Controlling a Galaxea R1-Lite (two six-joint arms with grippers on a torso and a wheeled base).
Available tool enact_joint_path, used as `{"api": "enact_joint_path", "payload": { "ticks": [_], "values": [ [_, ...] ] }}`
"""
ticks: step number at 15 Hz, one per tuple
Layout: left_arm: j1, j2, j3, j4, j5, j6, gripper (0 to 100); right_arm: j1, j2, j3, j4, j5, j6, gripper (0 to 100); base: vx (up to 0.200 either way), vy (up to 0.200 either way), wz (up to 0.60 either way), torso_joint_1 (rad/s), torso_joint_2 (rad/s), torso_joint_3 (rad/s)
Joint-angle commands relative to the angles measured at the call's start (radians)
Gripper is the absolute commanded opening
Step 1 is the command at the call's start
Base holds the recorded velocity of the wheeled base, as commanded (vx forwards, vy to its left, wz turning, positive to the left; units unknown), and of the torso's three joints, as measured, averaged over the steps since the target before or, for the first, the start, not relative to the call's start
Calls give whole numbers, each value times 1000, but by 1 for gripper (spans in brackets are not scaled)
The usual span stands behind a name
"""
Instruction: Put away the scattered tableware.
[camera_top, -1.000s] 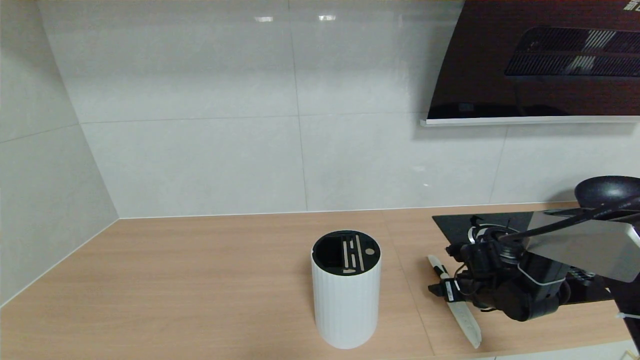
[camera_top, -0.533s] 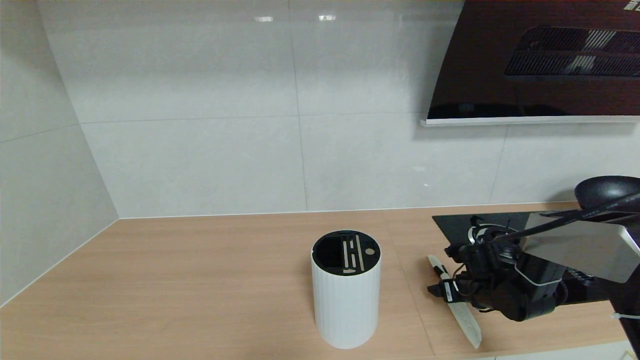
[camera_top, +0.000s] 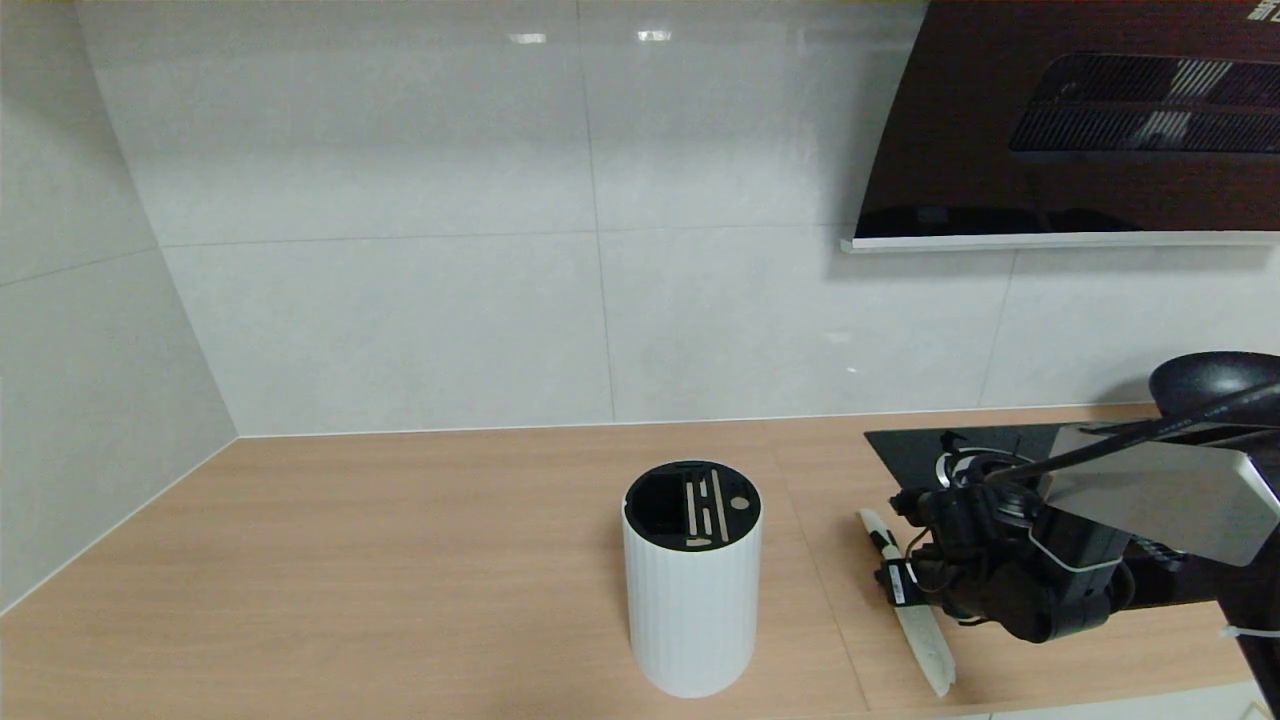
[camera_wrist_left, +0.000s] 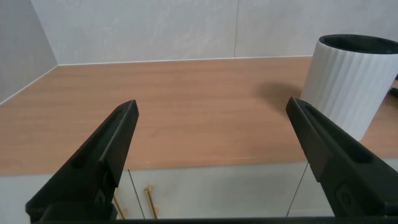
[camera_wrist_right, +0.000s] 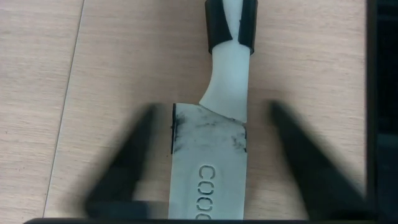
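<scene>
Knife (camera_top: 925, 640) flat on table (camera_top: 400, 560), between holder (camera_top: 691, 580) and hob (camera_top: 900, 450). Right pincer (camera_top: 900, 580) low over it, fingers spread either side of blade by the handle, gripping nothing. Left pincer (camera_wrist_left: 210, 107) wide open, empty, at table's front edge.

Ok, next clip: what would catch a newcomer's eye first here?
The white ribbed holder with a black slotted top stands upright in the middle of the wooden counter. Just to its right a white knife lies flat on the wood. The right gripper sits low over it, fingers open on either side of the blade near the handle.
</scene>
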Motion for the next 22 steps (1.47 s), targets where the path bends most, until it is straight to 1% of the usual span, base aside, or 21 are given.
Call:
{"api": "enact_joint_path", "payload": {
  "ticks": [1, 6, 9, 10, 12, 13, 14, 15, 16, 17, 18, 19, 20, 22],
  "values": [
    [0, 0, 0, 0, 1, -1, 100, 0, -4, 2, 0, 0, 0, 0, 0, 0, 0, 0, 0, 0],
    [-1, 0, 0, 2, 1, -1, 100, 0, -3, 2, -6, -2, 0, 0, 0, 0, 0, 0, 0, 0],
    [-1, 0, 0, 0, 1, -3, 100, -3, -38, 21, -12, -2, 1, 0, 0, 0, 0, 0, 0, 0],
    [0, 0, 0, 0, 1, -1, 100, -3, -76, 64, -40, -2, -3, 0, 0, 0, 0, 0, 0, 0],
    [0, 0, 0, -2, 1, 0, 100, 3, -147, 130, -165, 0, 1, 0, 0, 0, 0, 0, 0, 0],
    [0, 0, -2, -5, 4, 0, 100, 5, -165, 142, -187, 0, 1, 0, 0, 0, 0, 0, 0, 0],
    [0, 0, -29, -6, 2, -6, 100, 6, -237, 165, -205, 0, 0, 0, 0, 0, 0, 0, 0, 0],
    [-1, 0, -100, 15, -1, -10, 100, 6, -346, 166, -185, 0, 3, 0, 0, 0, 0, 0, 0, 0],
    [-9, 43, -190, 60, -27, -1, 100, 6, -438, 140, -130, 1, 6, 0, 0, 0, 0, 0, 0, 0],
    [-16, 121, -288, 101, -79, 5, 100, 8, -498, 74, -44, 3, 6, 0, 0, 0, 0, 0, 0, 0],
    [-18, 181, -347, 118, -119, 5, 100, 17, -533, 24, 25, 3, 7, 0, 0, 0, 0, 0, 0, 0],
    [-20, 339, -460, 133, -212, 5, 100, 40, -605, -87, 175, 4, 23, 0, 0, 0, 0, 0, 0, 0],
    [-20, 474, -546, 132, -274, 5, 100, 60, -641, -151, 249, 6, 72, 0, 0, 0, 0, 0, 0, 0],
    [-20, 712, -692, 130, -321, 5, 100, 104, -679, -219, 309, 10, 121, 0, 0, 0, 0, 0, 0, 0]
  ]
}}
